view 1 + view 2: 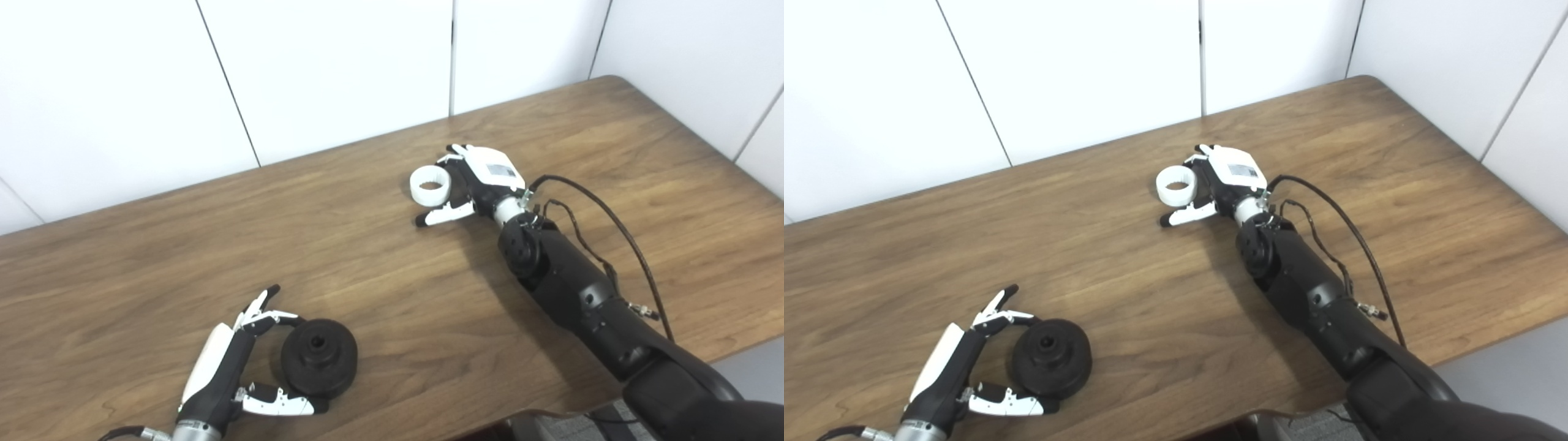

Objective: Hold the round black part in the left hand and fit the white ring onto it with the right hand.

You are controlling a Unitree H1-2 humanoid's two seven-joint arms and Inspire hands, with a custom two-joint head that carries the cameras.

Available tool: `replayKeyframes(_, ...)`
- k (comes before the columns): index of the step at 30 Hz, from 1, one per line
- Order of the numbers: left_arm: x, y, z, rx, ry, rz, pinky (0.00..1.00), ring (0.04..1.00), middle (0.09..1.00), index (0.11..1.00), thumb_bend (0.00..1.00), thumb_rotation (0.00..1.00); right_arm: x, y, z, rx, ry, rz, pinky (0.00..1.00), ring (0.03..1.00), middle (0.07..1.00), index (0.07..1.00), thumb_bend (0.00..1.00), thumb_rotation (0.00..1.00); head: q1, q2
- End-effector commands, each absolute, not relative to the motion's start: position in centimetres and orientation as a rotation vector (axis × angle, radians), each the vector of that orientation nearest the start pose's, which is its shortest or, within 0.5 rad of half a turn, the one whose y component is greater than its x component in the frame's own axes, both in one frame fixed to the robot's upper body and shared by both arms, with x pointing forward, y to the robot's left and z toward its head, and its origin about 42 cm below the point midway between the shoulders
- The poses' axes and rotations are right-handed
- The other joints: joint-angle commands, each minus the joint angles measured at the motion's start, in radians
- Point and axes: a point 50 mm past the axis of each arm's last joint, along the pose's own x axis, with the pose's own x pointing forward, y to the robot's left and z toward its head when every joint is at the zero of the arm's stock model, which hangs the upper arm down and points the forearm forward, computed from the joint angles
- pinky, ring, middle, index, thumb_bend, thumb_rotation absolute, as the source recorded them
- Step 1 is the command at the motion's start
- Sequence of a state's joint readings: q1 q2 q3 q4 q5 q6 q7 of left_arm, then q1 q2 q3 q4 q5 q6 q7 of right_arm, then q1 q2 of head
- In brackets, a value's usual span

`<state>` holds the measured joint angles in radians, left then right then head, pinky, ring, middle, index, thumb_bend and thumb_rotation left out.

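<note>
Wood-grain table carries both parts, well apart: the round black part lies near the front edge, the white ring farther back toward the middle. The left hand curls around the black part, fingers and thumb spread at its rim, though whether they grip it I cannot tell. The right hand sits just beside the ring, fingers parted around it, thumb lying on the wood.

Bright, even light from overhead – soft shadows fall beside the right arm on the table, with faint glare on the white wall and slightly soft focus.
</note>
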<state>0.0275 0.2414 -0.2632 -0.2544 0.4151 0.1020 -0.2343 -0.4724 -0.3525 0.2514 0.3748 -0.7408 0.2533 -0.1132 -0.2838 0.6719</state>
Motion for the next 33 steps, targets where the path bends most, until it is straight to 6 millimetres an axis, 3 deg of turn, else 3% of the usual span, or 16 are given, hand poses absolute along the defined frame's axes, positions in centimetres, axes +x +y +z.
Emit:
replayKeyframes(1, 25.8, 19.8, 13.7, 0.632, -0.076, -0.453, 1.0, 1.0, 0.994, 0.572, 0.97, 0.17, 44.0, -27.7, 16.9, -1.206, -0.025, -0.112, 0.99, 0.957, 0.932, 0.742, 0.82, 0.48, 0.001, 0.001)
replayKeyframes(14, 25.9, 20.0, 13.8, 0.63, -0.078, -0.45, 1.0, 1.0, 0.994, 0.573, 0.97, 0.15, 43.9, -28.1, 16.9, -1.18, -0.083, -0.148, 0.99, 0.923, 0.896, 0.671, 0.72, 0.32, 0.003, 0.007)
replayKeyframes(27, 25.9, 20.2, 13.9, 0.634, -0.078, -0.45, 1.0, 1.0, 0.995, 0.573, 0.97, 0.16, 43.7, -28.9, 16.9, -1.168, -0.095, -0.182, 0.94, 0.886, 0.866, 0.617, 0.69, 0.18, 0.002, 0.013)
replayKeyframes(28, 25.9, 20.2, 13.9, 0.635, -0.078, -0.45, 1.0, 1.0, 0.995, 0.572, 0.97, 0.16, 43.7, -29.0, 16.9, -1.168, -0.093, -0.183, 0.94, 0.888, 0.868, 0.545, 0.59, 0.16, 0.002, 0.013)
replayKeyframes(29, 25.9, 20.2, 13.9, 0.635, -0.079, -0.451, 1.0, 1.0, 0.995, 0.572, 0.97, 0.16, 43.7, -29.0, 16.8, -1.169, -0.092, -0.183, 0.94, 0.888, 0.868, 0.521, 0.55, 0.15, 0.002, 0.013)
replayKeyframes(33, 25.8, 20.3, 13.9, 0.64, -0.079, -0.451, 1.0, 1.0, 0.996, 0.573, 0.96, 0.16, 43.5, -29.2, 16.7, -1.168, -0.094, -0.192, 0.95, 0.885, 0.86, 0.495, 0.52, 0.14, 0.001, 0.013)
